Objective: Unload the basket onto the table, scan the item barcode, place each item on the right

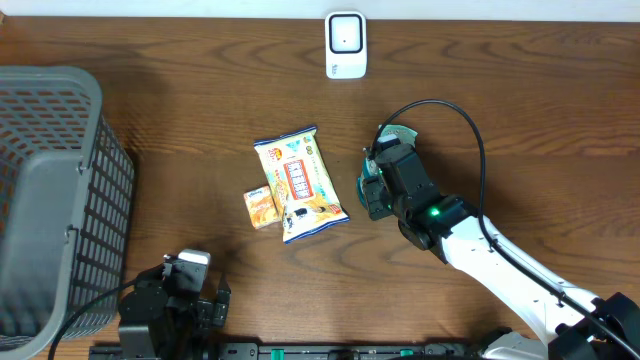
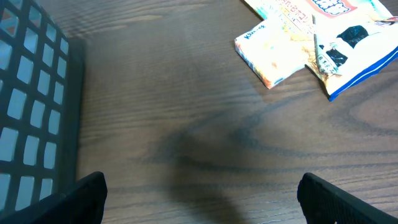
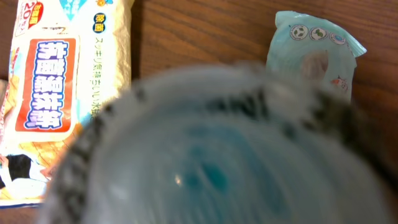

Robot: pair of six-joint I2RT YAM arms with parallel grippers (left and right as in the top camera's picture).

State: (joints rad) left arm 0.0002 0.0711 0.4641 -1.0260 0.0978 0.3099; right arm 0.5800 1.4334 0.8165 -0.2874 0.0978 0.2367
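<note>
Pale-blue plastic packet (image 3: 314,59) lies just beside my right gripper (image 1: 372,182), the arm nearer the white box-shaped scanner (image 1: 346,45); I can't read its jaws, while the left gripper (image 2: 199,202) has jaws wide and empty.

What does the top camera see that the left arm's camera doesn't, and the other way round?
Only the overhead view shows the scanner, the right gripper and a teal packet near it. Only the left wrist view shows the left gripper up close, its fingers spread wide. Both show the table, the basket, the small box and the snack bag.
</note>
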